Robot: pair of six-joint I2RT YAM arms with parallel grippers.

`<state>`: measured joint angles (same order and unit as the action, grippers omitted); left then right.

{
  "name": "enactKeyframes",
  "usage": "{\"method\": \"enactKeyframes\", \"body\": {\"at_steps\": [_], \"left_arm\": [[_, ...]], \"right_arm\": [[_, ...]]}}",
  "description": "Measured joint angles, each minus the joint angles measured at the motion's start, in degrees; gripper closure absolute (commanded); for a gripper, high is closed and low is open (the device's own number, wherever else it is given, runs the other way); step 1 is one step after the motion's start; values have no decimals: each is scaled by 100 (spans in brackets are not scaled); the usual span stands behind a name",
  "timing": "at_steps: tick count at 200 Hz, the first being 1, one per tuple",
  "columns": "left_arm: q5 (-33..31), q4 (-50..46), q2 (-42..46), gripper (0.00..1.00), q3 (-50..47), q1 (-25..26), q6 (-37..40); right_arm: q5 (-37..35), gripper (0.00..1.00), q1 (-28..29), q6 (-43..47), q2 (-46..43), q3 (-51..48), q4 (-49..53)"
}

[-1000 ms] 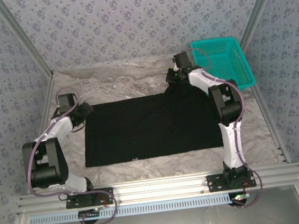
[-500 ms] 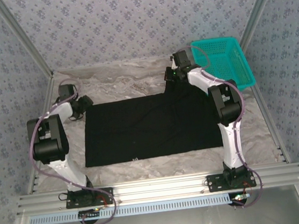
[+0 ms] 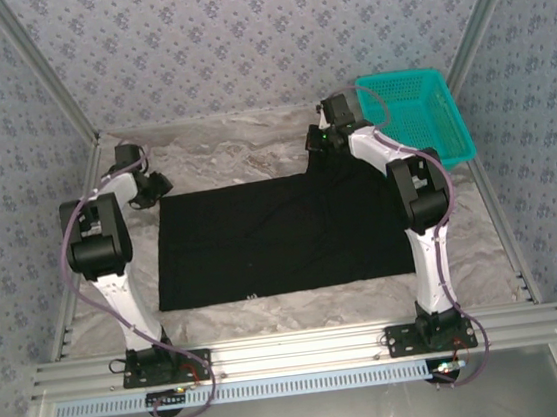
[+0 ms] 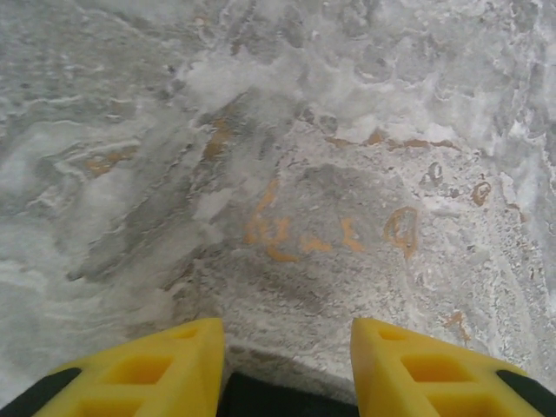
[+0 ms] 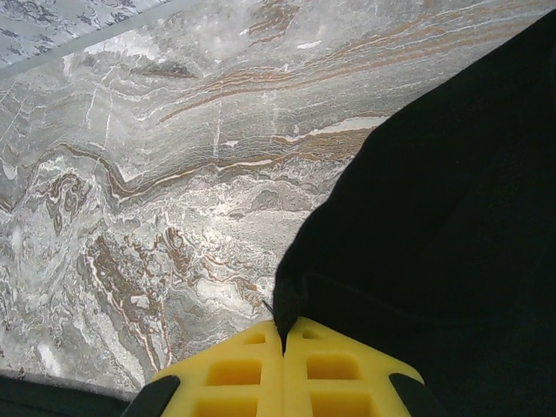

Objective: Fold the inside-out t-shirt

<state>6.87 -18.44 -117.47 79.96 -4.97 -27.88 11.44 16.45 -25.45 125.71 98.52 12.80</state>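
Right gripper [image 5: 284, 334] is pinched tight on the far edge of the black t-shirt [image 3: 281, 233], which lies spread flat mid-table. Left gripper [image 4: 287, 347] hangs with fingers wide apart, holding nothing, over bare marble table [image 3: 230, 138] just off the shirt's far-left corner. Teal basket [image 3: 419, 112] crowds the right arm.

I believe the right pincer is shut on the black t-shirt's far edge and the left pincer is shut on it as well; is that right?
Not quite. The left pincer is open, its fingers apart above the bare marbled table, as the left wrist view shows. The right pincer is indeed shut on the black t-shirt's far edge.
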Motion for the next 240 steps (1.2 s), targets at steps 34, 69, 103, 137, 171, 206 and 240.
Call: {"method": "enactKeyframes", "body": {"at_steps": [34,69,103,137,171,206,240], "left_arm": [[63,26,-7,61,-39,9,-20],[55,129,70,60,-164,20,-22],[-94,103,90,60,-179,70,-13],[-278,-144,232,61,-282,129,44],[-439,-284,271,65,-317,175,111],[-483,-308,271,73,-315,177,181],[-483,-393,271,87,-313,173,212]], "right_arm": [[0,100,0,-2,0,0,-4],[0,100,0,-2,0,0,-22],[0,100,0,-4,0,0,-24],[0,100,0,-9,0,0,-31],[0,100,0,-24,0,0,-63],[0,100,0,-26,0,0,-66],[0,100,0,-48,0,0,-66]]}}
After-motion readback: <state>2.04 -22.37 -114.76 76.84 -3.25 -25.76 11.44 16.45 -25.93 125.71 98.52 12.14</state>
